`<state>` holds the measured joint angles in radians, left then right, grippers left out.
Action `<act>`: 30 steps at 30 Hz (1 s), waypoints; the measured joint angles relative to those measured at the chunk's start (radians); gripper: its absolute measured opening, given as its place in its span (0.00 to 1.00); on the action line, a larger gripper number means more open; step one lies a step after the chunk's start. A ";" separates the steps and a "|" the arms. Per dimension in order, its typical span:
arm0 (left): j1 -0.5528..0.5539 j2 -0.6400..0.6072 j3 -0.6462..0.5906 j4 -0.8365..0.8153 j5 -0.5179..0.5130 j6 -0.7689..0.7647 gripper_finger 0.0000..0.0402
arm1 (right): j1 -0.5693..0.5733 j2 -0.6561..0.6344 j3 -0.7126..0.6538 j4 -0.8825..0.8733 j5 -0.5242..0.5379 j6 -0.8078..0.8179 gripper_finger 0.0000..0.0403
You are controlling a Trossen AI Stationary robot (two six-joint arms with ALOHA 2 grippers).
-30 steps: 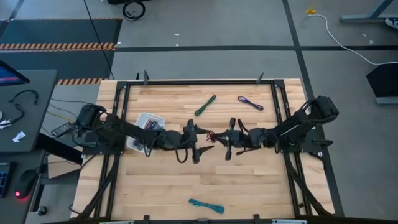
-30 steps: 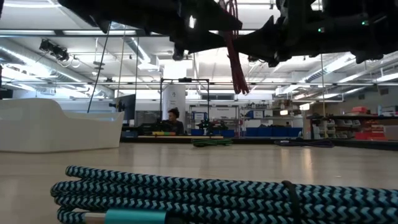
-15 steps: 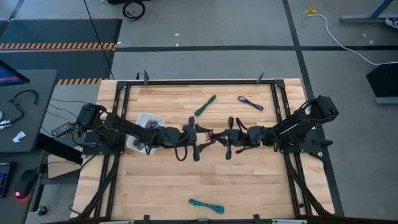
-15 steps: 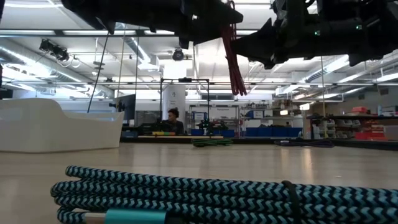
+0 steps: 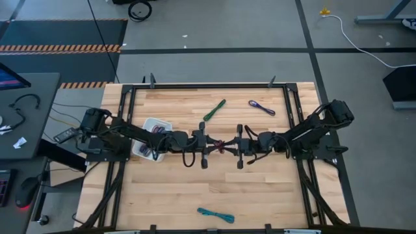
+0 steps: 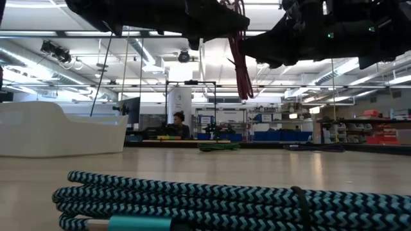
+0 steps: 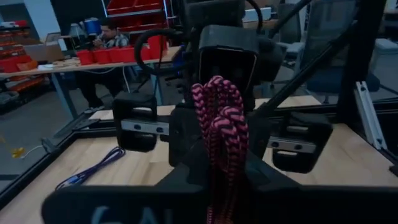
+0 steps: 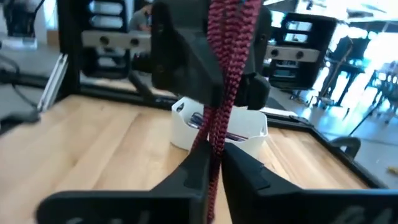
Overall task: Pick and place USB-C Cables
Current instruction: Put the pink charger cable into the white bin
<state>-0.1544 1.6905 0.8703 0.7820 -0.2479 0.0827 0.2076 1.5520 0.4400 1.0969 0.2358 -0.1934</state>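
Observation:
A maroon-pink USB-C cable bundle (image 6: 241, 64) hangs in the air over the table's middle, between my two grippers. My left gripper (image 5: 209, 144) and my right gripper (image 5: 234, 144) face each other, each shut on it. The bundle shows between the left fingers (image 7: 221, 134) and between the right fingers (image 8: 219, 134). A green cable (image 5: 214, 110) and a purple cable (image 5: 261, 107) lie flat on the far part of the table. A teal cable (image 5: 216, 214) lies near the front edge. My left gripper pinches the maroon bundle's strands (image 7: 219, 180) between its two fingers, coming level from the table's left. The looped end (image 7: 215, 90) stands out beyond the fingers. The bundle is clear of the table. My right gripper has the same bundle's strands (image 8: 215, 155) between its two fingers, coming level from the table's right, opposite the left gripper. The free part (image 6: 244, 86) hangs straight down below both grippers.
A white bin (image 5: 156, 123) with several cables in it stands at the table's left, under the left arm. A black frame (image 5: 208, 85) runs round the wooden table. The teal cable (image 6: 225, 205) fills the foreground of the low view. A person sits far behind the table.
My left gripper has closed in on the maroon bundle from the table's left and shut on it. My right gripper has edged toward the left one, still at the bundle. The bundle has stayed hanging above the table.

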 joint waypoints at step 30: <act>0.154 -0.301 0.163 -2.195 -0.231 -1.152 0.09 | -0.008 -0.033 0.000 -0.157 0.303 -0.071 0.31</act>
<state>-0.0003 1.3900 1.0332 -1.4133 -0.4791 -1.0698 0.1993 1.5193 0.4397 0.9401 0.5386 -0.2646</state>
